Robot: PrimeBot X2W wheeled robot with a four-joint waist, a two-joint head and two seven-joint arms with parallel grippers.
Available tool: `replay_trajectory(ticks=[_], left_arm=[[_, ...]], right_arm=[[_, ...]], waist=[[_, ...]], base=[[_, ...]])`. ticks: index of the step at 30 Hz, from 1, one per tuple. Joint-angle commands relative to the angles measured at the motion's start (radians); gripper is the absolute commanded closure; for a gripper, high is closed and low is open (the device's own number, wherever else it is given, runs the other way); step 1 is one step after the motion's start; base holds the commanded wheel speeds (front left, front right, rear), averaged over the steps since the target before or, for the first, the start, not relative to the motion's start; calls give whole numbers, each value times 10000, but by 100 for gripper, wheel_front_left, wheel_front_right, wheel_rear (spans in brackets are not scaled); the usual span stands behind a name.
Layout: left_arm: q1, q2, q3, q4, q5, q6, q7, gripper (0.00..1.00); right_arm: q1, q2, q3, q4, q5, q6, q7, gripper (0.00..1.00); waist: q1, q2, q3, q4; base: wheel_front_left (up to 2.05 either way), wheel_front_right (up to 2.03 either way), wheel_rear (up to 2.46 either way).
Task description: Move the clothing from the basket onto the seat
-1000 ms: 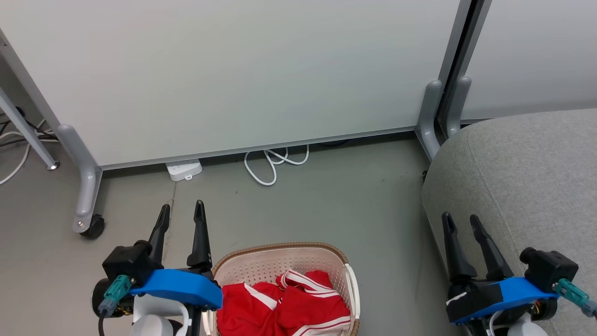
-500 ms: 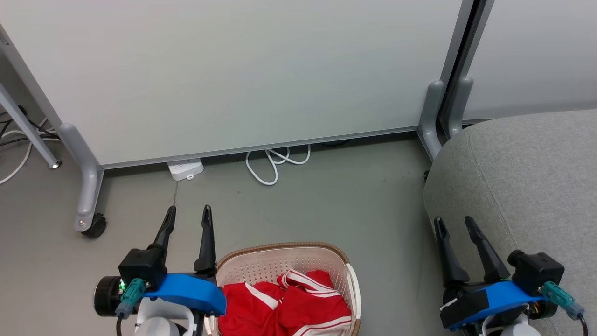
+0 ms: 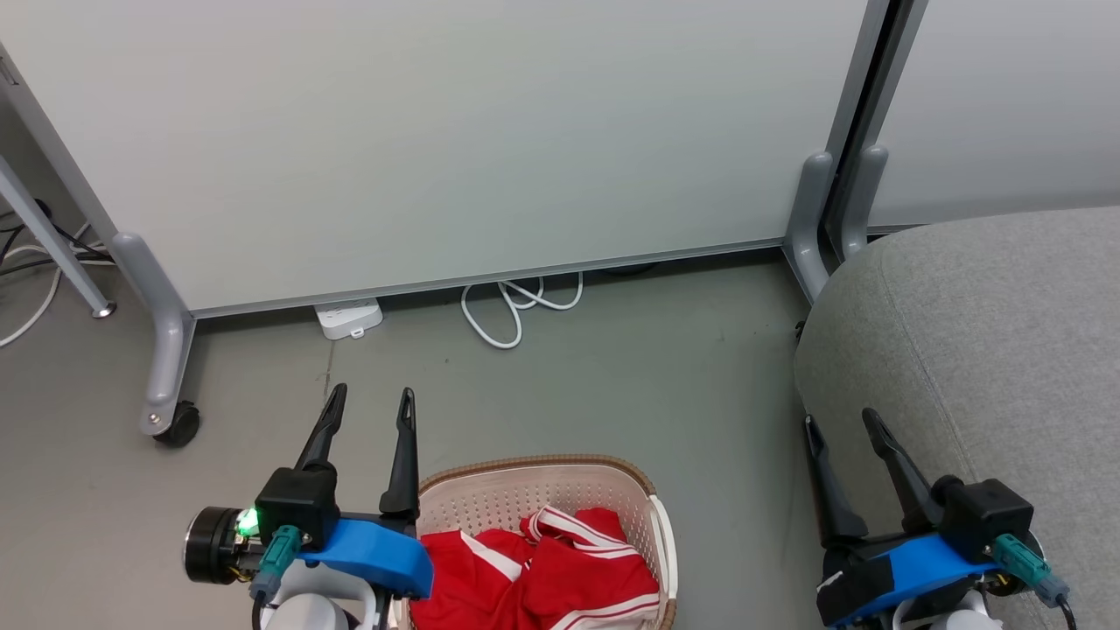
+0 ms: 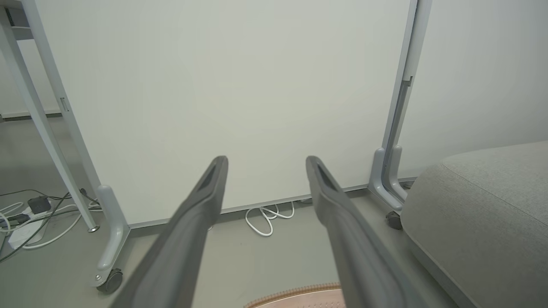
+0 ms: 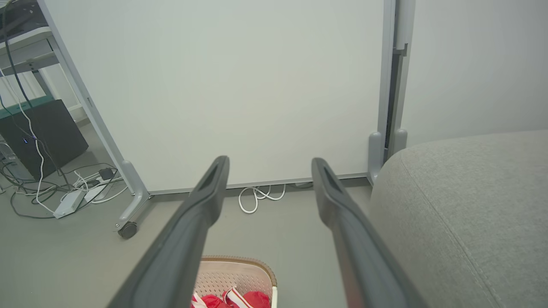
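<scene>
Head view puts us at the very start: the red, white-striped clothing (image 3: 542,569) lies heaped inside the cream basket (image 3: 534,461), which stands on the floor (image 3: 612,376) between our two arms, nearer the left one. The grey seat (image 3: 989,332) rises at the right, apart from the basket, and we see no red fabric on the part of it in view. So we judge that nothing of the move is done.

Our left tool (image 3: 372,395) hangs just beside the basket's left rim, its two fingers spread and empty, pointing toward the far partition (image 3: 437,131) rather than down into the basket. Our right tool (image 3: 839,418) is likewise spread and holds nothing, at the seat's left edge.

What is left, in our judgement, is everything: reach down into the basket, take hold of a garment, carry it right to the seat, release it, and repeat until the basket holds no clothing.
</scene>
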Motion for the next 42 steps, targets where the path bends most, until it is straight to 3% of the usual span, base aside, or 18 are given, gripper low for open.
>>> replay_trajectory(ticks=[1,9,32,42], left_arm=[[-142,1,-14,19,226,-30,-104,0],[-165,-13,-60,186,719,-52,-249,0],[-156,-39,-27,399,668,-105,-248,0],[-1147,78,-349,1323,916,-420,-245,0]], right_arm=[[-9,-63,35,26,-244,22,-92,0],[-20,-65,104,127,-752,23,-233,0],[-45,-64,95,298,-662,16,-236,0],[-312,-62,236,203,-746,16,-236,0]], waist=[[0,0,3,7],[0,0,-6,40],[0,0,-39,90],[0,0,468,-136]], base=[[0,0,0],[0,0,0],[0,0,0],[0,0,0]])
